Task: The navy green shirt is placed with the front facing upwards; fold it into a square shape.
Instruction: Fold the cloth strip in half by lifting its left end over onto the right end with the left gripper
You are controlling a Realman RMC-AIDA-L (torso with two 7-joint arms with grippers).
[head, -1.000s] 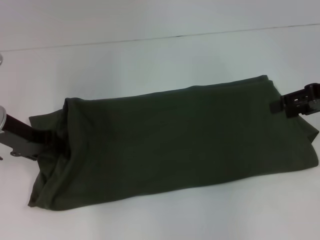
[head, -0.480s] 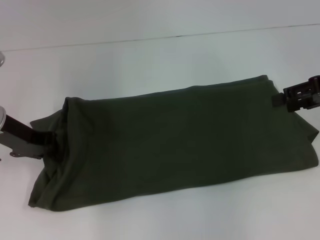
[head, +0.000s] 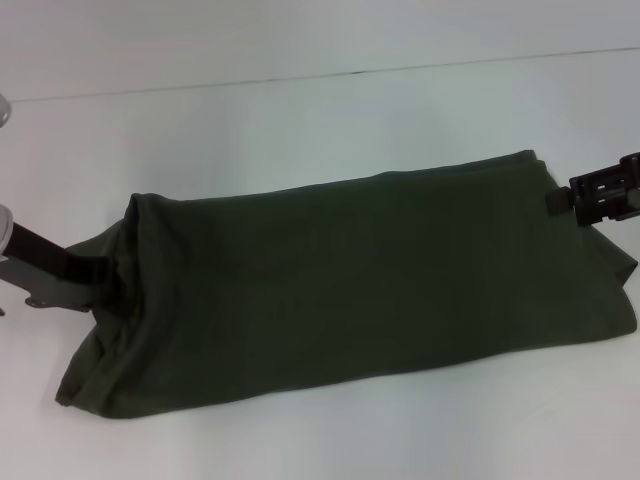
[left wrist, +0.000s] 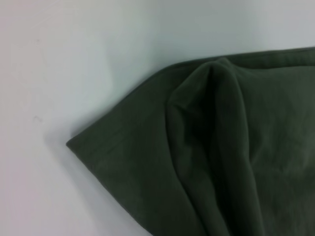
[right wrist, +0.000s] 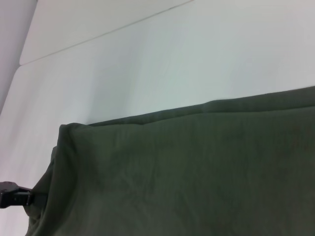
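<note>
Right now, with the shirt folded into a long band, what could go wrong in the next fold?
1. The navy green shirt is bunched at its left end, where a lower layer sticks out from under the fold; another fold may lock in an uneven, non-square edge.
2. The left gripper and the right gripper sit at opposite ends of the shirt. A grasp catching only one layer could pull the band apart.

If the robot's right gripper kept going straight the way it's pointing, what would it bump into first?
Probably the dark olive-green cotton shirt: the right gripper points inward at the shirt's right edge, still well above it, though depth is hard to judge.
</note>
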